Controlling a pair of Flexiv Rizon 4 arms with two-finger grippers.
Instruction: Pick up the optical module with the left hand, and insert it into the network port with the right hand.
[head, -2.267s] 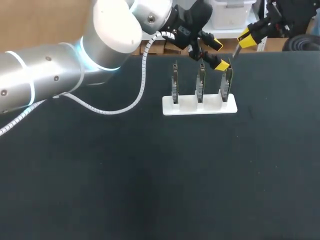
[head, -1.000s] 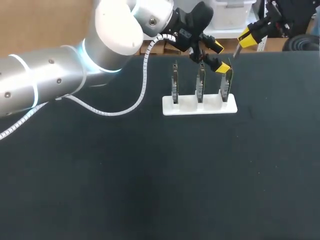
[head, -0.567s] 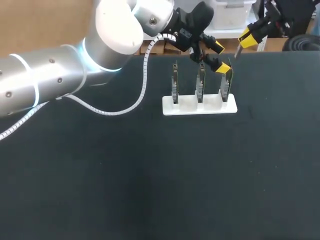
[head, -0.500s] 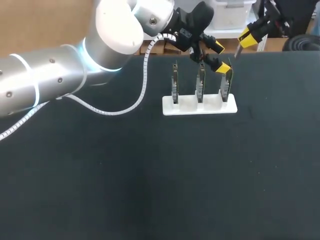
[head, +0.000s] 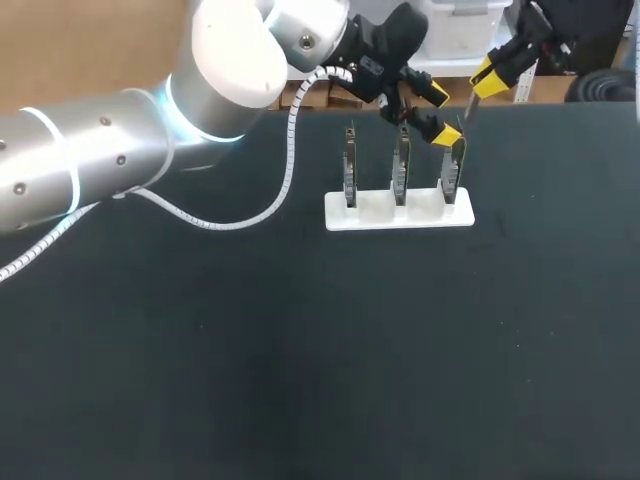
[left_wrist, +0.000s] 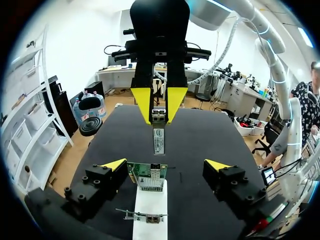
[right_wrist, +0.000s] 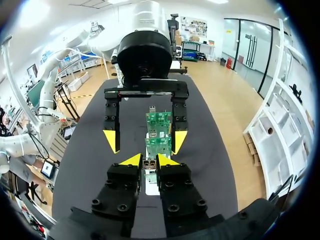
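Black desk (head: 300, 350) is carrying white rack (head: 400, 215); L gripper (head: 440, 112) is gaping empty, R gripper (head: 487, 80) pinching optical module (left_wrist: 158, 141), top hidden.

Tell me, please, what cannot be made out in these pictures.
Head view: the rightmost card is too small to show its top edge clearly, and the left pincer covers part of it.
Right wrist view: the right pincer hides most of the optical module.
Left wrist view: whether the left pincer's finger touches the card is unclear.
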